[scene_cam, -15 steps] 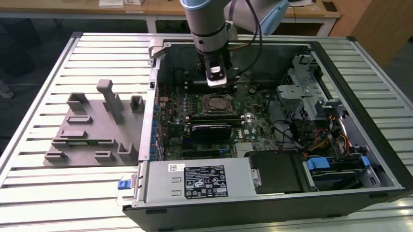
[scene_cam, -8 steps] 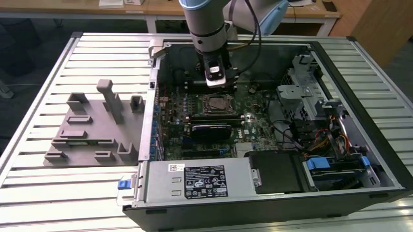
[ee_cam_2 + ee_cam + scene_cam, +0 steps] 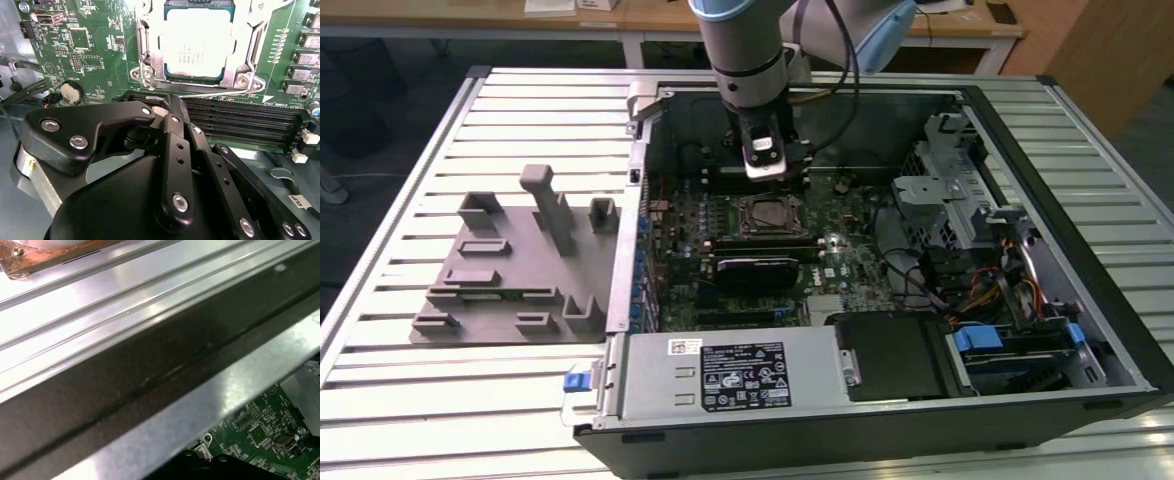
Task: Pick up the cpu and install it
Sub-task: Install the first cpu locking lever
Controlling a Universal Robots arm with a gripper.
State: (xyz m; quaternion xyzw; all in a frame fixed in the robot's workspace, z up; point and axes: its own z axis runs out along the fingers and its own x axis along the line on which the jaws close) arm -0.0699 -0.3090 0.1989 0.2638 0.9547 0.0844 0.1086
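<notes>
The cpu, a flat square chip with a pale silver top, lies inside the motherboard socket, within its metal frame. In the exterior view the cpu sits in the middle of the green board inside the open computer case. My gripper hangs just above the board, a little behind the socket. In the second wrist view the black gripper has its fingers together with nothing between them, its tips over the memory slots beside the socket.
Grey plastic holder blocks stand on the slatted table at the exterior view's left of the case. A power supply, drive cages and cables crowd the case. The case's metal wall runs close by.
</notes>
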